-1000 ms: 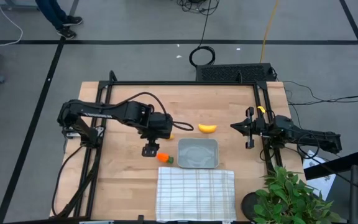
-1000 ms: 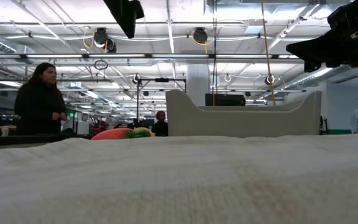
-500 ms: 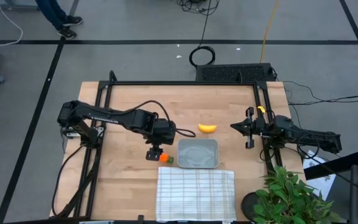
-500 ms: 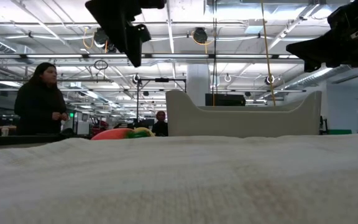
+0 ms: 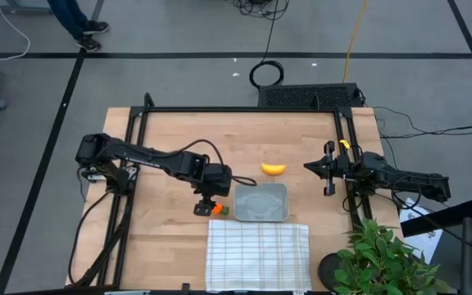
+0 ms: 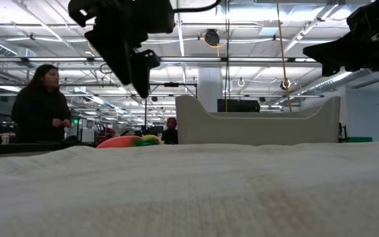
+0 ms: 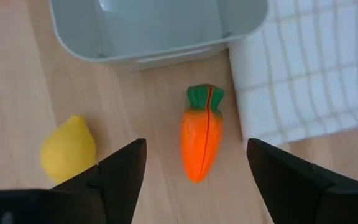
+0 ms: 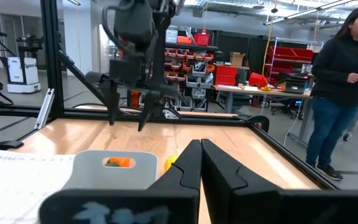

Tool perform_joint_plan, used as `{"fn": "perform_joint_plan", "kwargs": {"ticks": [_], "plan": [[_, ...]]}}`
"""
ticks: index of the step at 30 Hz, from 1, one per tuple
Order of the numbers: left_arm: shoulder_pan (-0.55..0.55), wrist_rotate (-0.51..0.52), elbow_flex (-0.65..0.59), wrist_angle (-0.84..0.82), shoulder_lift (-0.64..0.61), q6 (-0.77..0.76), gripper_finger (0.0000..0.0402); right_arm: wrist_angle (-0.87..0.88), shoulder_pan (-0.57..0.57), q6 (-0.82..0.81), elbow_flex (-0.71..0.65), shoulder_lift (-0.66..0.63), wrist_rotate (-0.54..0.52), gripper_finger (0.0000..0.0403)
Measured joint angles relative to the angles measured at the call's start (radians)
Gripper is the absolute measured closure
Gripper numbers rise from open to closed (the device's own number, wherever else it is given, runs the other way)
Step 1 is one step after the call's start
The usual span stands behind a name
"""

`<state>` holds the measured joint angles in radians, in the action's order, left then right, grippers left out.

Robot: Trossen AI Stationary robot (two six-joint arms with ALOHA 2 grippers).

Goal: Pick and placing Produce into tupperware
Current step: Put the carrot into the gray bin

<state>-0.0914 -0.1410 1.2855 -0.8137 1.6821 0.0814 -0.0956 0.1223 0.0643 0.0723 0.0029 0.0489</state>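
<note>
Our left arm reaches from its base at the left edge of the desk (image 5: 170, 238) out toward the middle, elbow low and forearm stretched to the right; its wrist bends down so that our left pincer (image 5: 204, 206) points at the desk top; its two dark fingers (image 7: 122, 173) stand wide apart, nothing between them, and in the low view they hang clear above the surface. Our right arm lies folded along the right edge of the desk, forearm level and pointing inward; our right pincer (image 5: 327, 179) hangs above the desk with its fingers pressed together, holding nothing.
</note>
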Motion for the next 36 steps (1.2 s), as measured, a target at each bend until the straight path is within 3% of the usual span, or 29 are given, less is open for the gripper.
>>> {"fn": "perform_joint_plan", "kwargs": {"ticks": [15,36], "plan": [[-0.002,-0.045,-0.180,0.253,0.000,-0.005,0.0119,0.003,0.000,0.000,0.000,0.000,0.000,0.0403],[-0.010,-0.071,-0.356,0.478,0.000,-0.029,0.0119,0.022,0.000,0.000,0.000,0.000,0.000,0.0403]]}}
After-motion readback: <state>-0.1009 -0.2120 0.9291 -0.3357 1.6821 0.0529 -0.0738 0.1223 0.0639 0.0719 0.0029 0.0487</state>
